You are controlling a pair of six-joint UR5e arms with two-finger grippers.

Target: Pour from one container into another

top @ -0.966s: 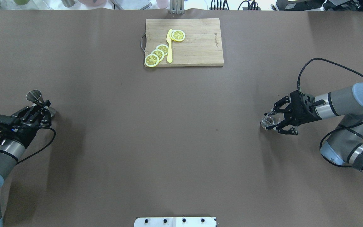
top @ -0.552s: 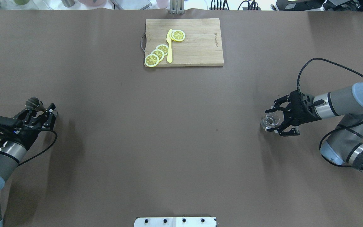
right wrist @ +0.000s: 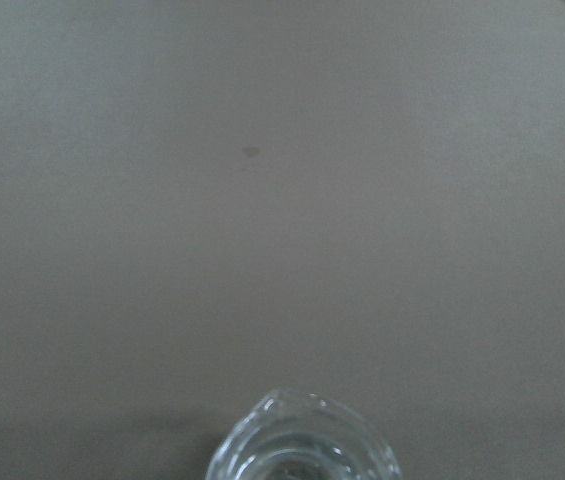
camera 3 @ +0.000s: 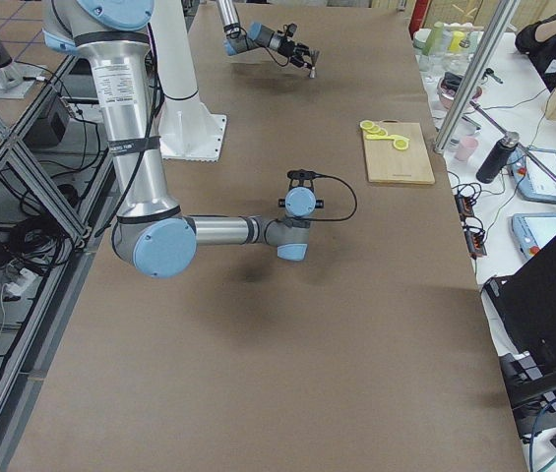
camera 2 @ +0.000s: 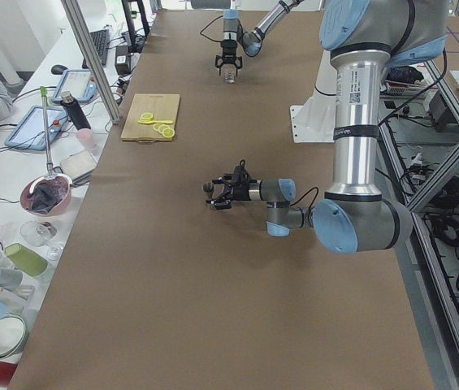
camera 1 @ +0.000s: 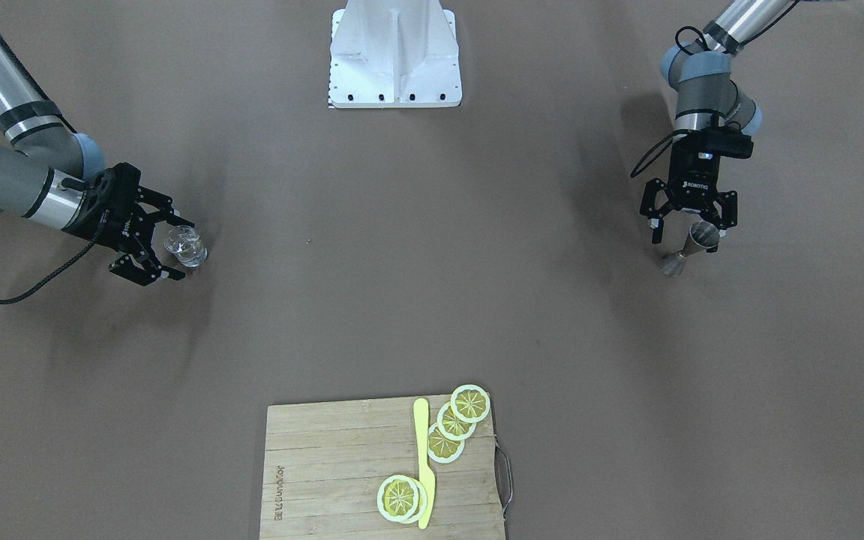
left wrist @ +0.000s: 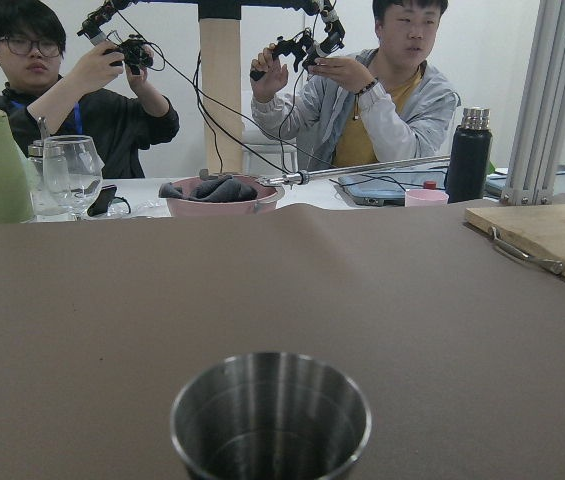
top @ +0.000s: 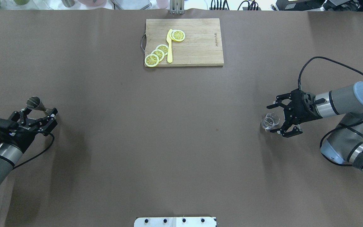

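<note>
A steel jigger (top: 34, 102) stands on the brown table at the far left, its open cup filling the bottom of the left wrist view as a steel rim (left wrist: 270, 415). My left gripper (top: 39, 116) is open, its fingers spread on either side of the jigger's (camera 1: 691, 247) upper part without closing on it. At the far right a small clear glass (top: 269, 121) stands upright on the table. My right gripper (top: 277, 118) is open around it, with fingers apart on both sides of the glass (camera 1: 186, 247). The right wrist view shows the glass's rim (right wrist: 302, 445) at the bottom edge.
A wooden cutting board (top: 200, 47) with lemon slices (top: 158, 54) and a yellow knife (top: 169, 47) lies at the table's far middle. The white robot base (camera 1: 394, 56) sits at the near edge. Two people (left wrist: 362, 100) sit behind a cluttered side table beyond the far edge.
The jigger came down onto the table, and the left gripper opened and drew back. The tilted glass came upright, and the right gripper opened and pulled back slightly.
</note>
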